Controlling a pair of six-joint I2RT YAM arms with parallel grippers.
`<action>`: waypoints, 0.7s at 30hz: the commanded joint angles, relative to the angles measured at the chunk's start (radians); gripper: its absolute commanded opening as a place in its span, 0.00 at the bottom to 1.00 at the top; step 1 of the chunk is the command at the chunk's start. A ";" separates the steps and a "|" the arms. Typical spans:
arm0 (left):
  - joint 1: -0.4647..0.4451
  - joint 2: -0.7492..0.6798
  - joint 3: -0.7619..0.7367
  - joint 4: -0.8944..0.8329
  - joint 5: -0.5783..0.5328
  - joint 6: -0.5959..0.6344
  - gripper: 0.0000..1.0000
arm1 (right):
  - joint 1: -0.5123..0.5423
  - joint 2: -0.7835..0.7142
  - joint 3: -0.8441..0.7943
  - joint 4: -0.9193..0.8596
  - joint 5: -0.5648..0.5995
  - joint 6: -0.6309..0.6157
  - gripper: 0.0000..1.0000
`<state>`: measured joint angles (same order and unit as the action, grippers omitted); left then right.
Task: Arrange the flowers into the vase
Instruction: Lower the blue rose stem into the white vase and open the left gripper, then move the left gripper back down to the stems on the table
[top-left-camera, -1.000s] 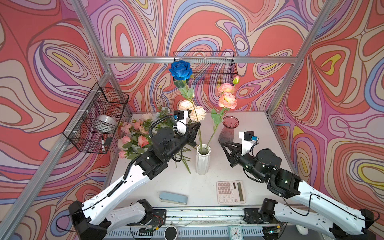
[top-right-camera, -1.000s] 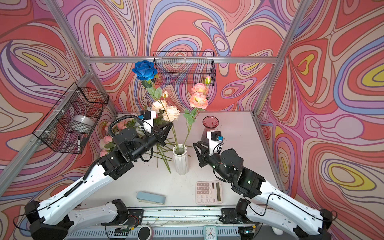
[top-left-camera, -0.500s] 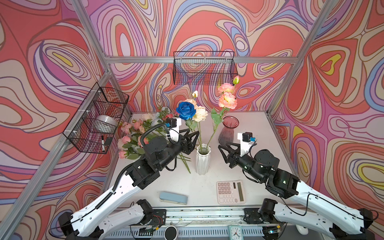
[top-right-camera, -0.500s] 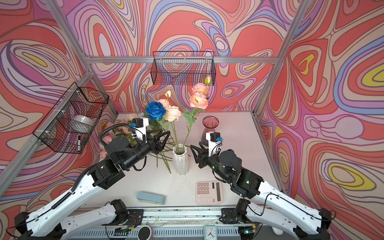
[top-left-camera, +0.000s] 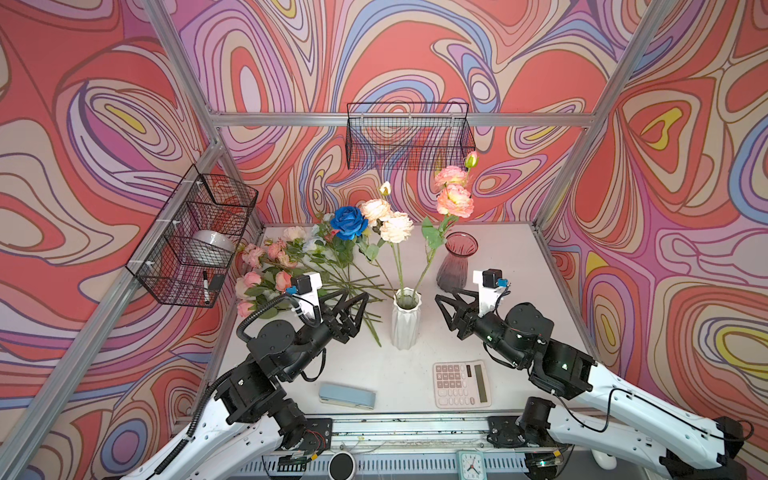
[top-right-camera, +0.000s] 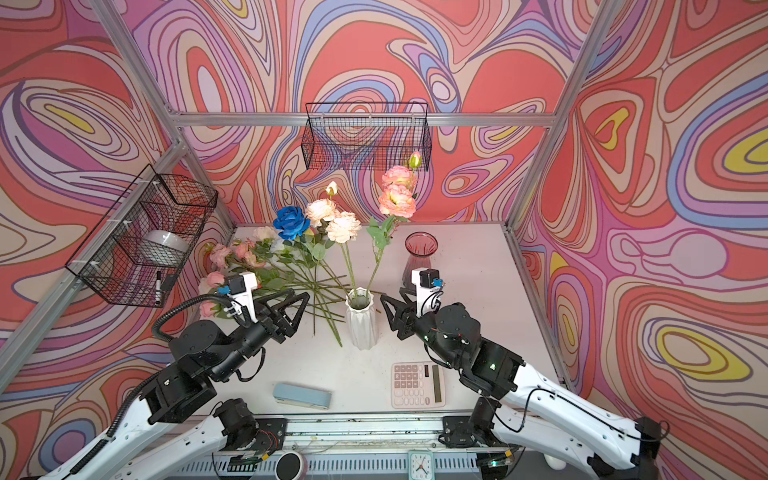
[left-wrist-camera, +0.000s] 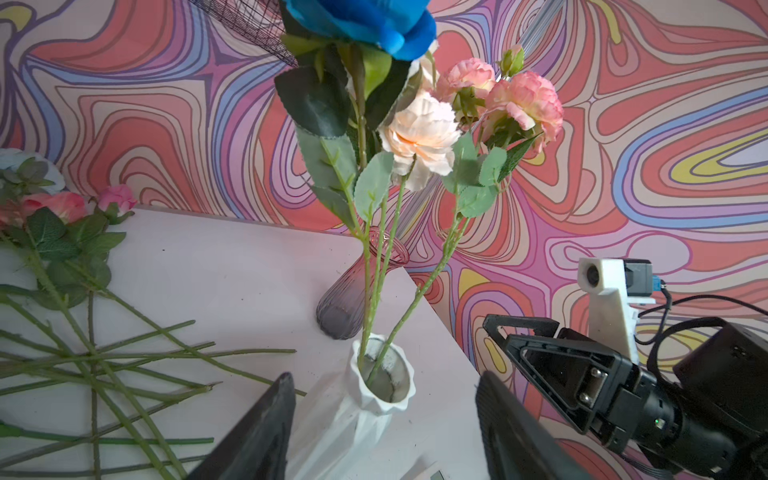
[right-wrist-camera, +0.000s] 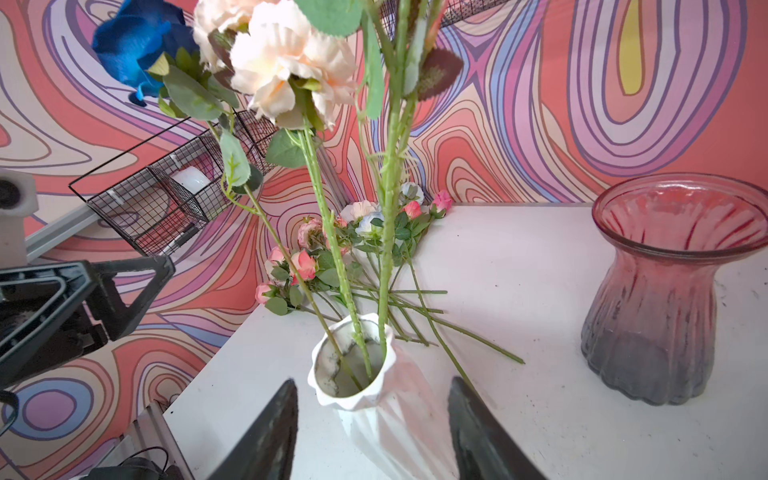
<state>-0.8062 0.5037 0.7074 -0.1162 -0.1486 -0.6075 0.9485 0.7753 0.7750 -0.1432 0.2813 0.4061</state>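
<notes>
The deep blue rose (top-left-camera: 349, 222) has dropped from overhead into the white vase (top-left-camera: 406, 328) at frame centre. The left fingers (left-wrist-camera: 266, 432) and right fingers (right-wrist-camera: 270, 432) have let go and stand wide apart, empty, flanking it. The remaining flowers (top-left-camera: 282, 266) lie on the tabletop (top-left-camera: 511, 249), centre left, still to load.

Flowers (top-left-camera: 397, 226) upright in white vase (top-left-camera: 406, 322)

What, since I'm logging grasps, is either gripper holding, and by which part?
Nothing: the left gripper and right gripper both flank the white vase, open and empty.
</notes>
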 joint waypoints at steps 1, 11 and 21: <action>-0.004 -0.062 -0.059 -0.098 -0.107 -0.063 0.74 | 0.003 -0.023 -0.024 0.004 0.026 0.009 0.58; 0.168 0.096 -0.093 -0.222 -0.086 -0.168 0.67 | 0.003 -0.014 -0.043 0.015 0.006 0.020 0.49; 0.559 0.490 -0.124 0.100 0.304 -0.383 0.55 | 0.004 -0.028 -0.044 0.010 0.001 0.019 0.45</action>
<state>-0.2867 0.9253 0.5808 -0.1547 0.0235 -0.8871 0.9485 0.7589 0.7395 -0.1421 0.2878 0.4248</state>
